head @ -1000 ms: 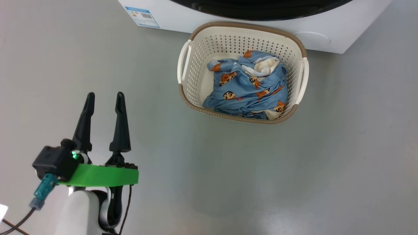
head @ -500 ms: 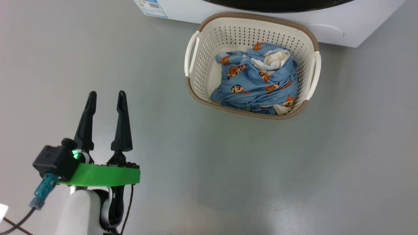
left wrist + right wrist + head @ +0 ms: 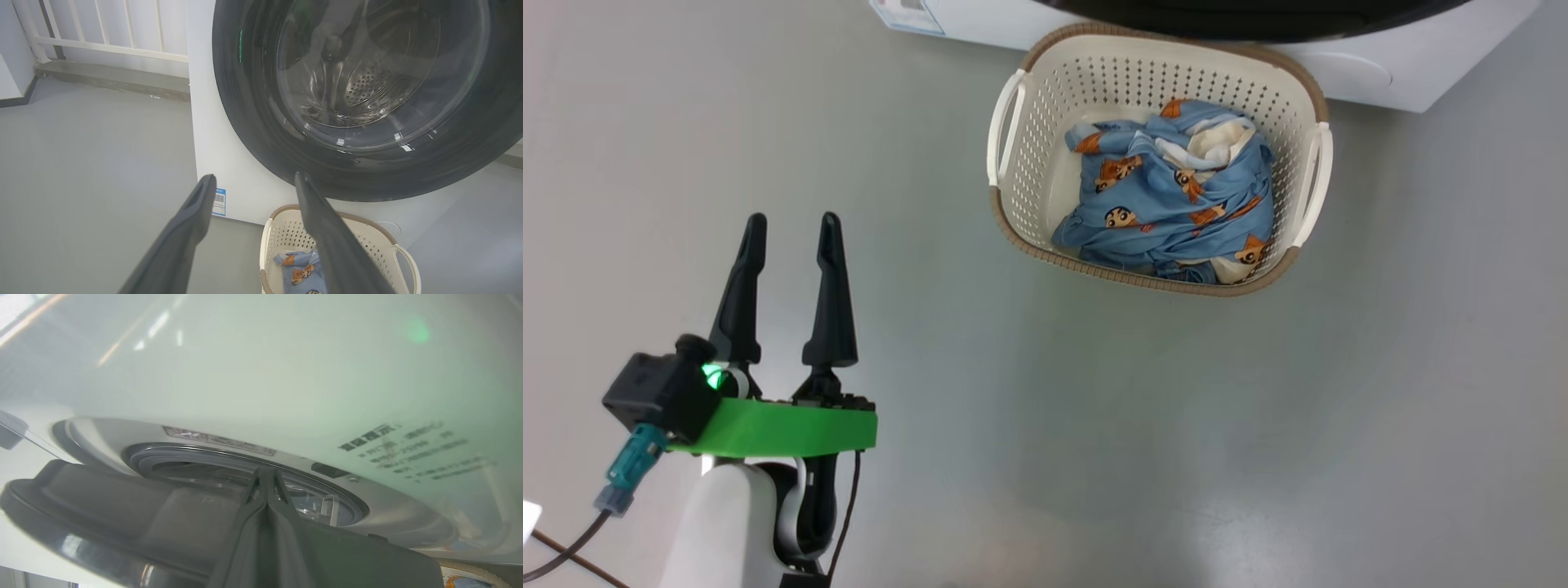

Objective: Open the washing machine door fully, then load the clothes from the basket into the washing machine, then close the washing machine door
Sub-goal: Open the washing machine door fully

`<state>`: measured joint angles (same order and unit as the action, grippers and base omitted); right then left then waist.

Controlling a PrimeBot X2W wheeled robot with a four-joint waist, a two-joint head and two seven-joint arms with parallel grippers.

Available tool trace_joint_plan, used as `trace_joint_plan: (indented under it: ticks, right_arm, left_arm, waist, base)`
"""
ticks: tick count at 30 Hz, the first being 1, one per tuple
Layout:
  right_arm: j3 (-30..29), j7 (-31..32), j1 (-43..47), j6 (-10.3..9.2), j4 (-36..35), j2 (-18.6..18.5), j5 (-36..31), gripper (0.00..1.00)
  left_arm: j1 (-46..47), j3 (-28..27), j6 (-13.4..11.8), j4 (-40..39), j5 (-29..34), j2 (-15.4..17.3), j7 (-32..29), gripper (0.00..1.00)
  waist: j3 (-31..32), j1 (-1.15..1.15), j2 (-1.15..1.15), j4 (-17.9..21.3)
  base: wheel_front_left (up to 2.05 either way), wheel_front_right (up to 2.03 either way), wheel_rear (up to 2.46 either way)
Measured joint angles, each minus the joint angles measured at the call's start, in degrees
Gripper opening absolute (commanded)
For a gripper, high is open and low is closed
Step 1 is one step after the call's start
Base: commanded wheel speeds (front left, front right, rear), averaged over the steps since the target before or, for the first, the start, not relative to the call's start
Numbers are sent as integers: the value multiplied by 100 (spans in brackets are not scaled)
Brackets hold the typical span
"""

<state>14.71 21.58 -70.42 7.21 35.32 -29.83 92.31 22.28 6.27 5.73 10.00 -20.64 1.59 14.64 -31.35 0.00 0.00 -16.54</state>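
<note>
Our left end effector (image 3: 792, 219) hangs over the floor, fingers apart, well left of the basket (image 3: 1127, 82) holding the clothes (image 3: 1168, 204) (just before the washing machine (image 3: 1364, 73)). Our right end effector (image 3: 266, 471), fingers pressed together, sits at the edge of the washing machine door (image 3: 122, 506).

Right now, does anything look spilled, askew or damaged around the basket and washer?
Nothing stands out. The clothes lie bunched inside the basket, none over its rim or on the floor. The basket stands upright before the washing machine. The washing machine door stands ajar, as the job calls for.
</note>
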Motion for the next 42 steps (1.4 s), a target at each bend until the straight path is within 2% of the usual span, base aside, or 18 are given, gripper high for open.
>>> trace_joint_plan:
  ticks: [21,28,42]
  right_arm:
    - [47,691,1550,-24,-534,219,152,0]
    - [185,1023,2324,-23,-761,689,272,0]
    - [-3,1445,3515,-23,-968,889,449,0]
  left_arm:
    - [-246,-156,79,231,269,2,0,100]
    - [-670,-252,87,357,377,4,0,100]
    - [-1327,-445,140,548,675,20,0,100]
  waist:
    - [885,0,0,130]
    - [1427,0,0,40]
    - [2371,0,0,-180]
  base:
    - [0,0,0]
    - [0,0,0]
    - [0,0,0]
